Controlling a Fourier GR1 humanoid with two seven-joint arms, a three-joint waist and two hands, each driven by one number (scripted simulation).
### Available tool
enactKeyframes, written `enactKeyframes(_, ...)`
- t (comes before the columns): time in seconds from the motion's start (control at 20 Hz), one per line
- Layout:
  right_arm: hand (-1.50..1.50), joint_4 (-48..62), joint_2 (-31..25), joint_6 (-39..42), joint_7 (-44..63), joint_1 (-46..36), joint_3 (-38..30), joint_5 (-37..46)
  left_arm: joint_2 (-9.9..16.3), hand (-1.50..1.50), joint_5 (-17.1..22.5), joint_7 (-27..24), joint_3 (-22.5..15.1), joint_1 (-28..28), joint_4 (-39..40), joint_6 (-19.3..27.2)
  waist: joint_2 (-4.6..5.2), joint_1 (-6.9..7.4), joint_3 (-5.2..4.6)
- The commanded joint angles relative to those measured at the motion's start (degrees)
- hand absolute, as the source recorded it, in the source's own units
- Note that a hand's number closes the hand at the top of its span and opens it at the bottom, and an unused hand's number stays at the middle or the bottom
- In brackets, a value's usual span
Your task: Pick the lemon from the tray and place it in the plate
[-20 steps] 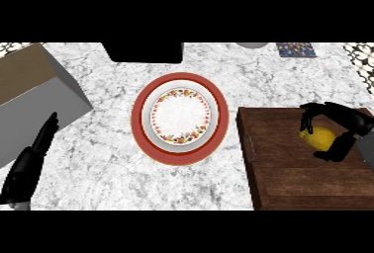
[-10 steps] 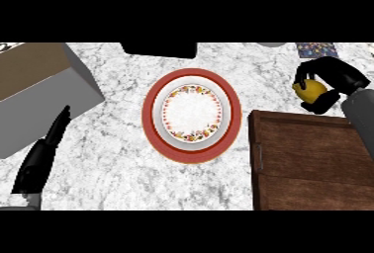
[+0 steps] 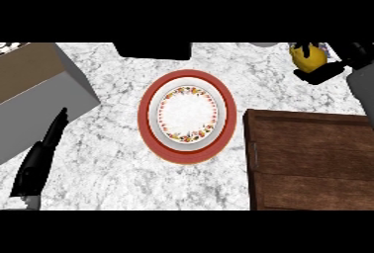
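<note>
Yellow lemon (image 3: 308, 55), pinched in the right hand (image 3: 326, 69) fingers, is off the tray (image 3: 310, 160), right of the plate (image 3: 189, 115); placing remains.

no readable text, labels, brands or numbers anywhere

White marble desk (image 3: 110, 163): red-rimmed plate (image 3: 188, 116) at centre, brown wooden tray (image 3: 310, 160) at 4 o'clock.
</note>
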Motion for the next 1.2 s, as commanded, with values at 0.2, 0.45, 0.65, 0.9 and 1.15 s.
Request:
enactKeyframes(0.2,1.5,0.5,3.9,9.7,-11.3,-5.0,-2.3,-4.3,-1.2,0.0,-1.4,-1.7,0.6,2.7,1.1,1.2,-0.94,-2.38,-0.17)
enactKeyframes(0.45,1.5,-3.7,8.9,13.5,-7.0,-6.3,-0.4,-3.7,0.0,0.0,-0.2,0.8,2.4,3.8,-2.3,-0.5,-1.33,-3.19,-0.2)
enactKeyframes(0.65,1.5,-10.9,13.9,16.6,1.7,-7.2,0.4,-4.9,0.3,0.0,-0.4,3.7,2.9,3.1,-3.7,-1.0,-1.6,-3.77,-0.2)
enactKeyframes(0.9,1.5,-14.6,22.2,15.7,12.7,-7.4,2.8,-3.8,0.0,0.0,-0.5,0.7,3.4,4.2,-2.2,-2.0,-1.54,-3.7,-0.23)
enactKeyframes(1.15,1.5,-17.8,28.0,16.0,20.0,-6.2,6.5,-1.0,-1.4,0.0,-1.7,1.9,3.3,1.8,-0.8,-1.3,-1.43,-3.92,-0.22)
